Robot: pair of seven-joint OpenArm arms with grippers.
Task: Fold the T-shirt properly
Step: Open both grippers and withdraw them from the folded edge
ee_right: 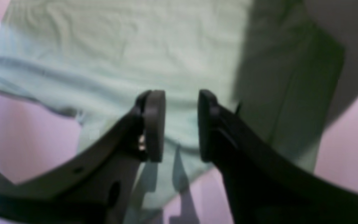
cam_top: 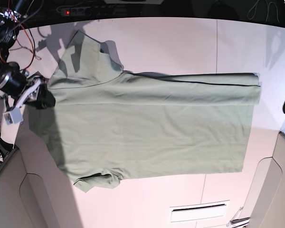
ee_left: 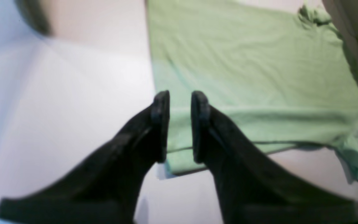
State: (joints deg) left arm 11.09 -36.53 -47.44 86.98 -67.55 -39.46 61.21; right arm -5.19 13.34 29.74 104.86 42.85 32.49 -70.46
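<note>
Left gripper (ee_left: 180,126) held part open, nothing gripped, above shirt corner, right gripper (ee_right: 181,126) likewise parted and empty, T-shirt (cam_top: 152,128) laid flat on table (cam_top: 180,42).

The base camera looked straight down from high above, while both wrist cameras peered closely at the same T-shirt (cam_top: 152,128).

Desk (cam_top: 180,42): pale, smooth surface.
On it: T-shirt (cam_top: 152,133), pale green, spread flat, one long edge folded over, sleeves and collar toward the view's left.
</note>
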